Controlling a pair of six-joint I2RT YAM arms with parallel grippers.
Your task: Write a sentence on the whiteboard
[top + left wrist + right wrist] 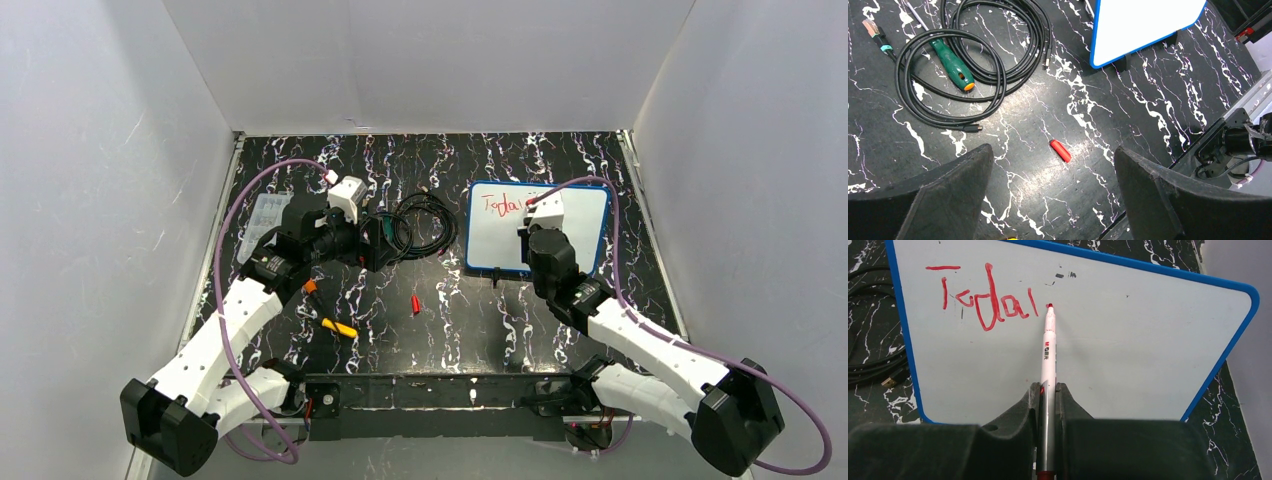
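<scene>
From above, the right arm (550, 262) hides the end of the sentence (503, 204) on the whiteboard (585, 215). The left wrist view cuts off most of the whiteboard.

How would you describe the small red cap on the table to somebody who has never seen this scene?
Find the blue-framed whiteboard on the right half of the black marbled table. Left of its near left corner, toward the near edge, the cap lies alone, nearer than the coil of black cable. It is short and all red; the yellow tool farther left is longer.
</scene>
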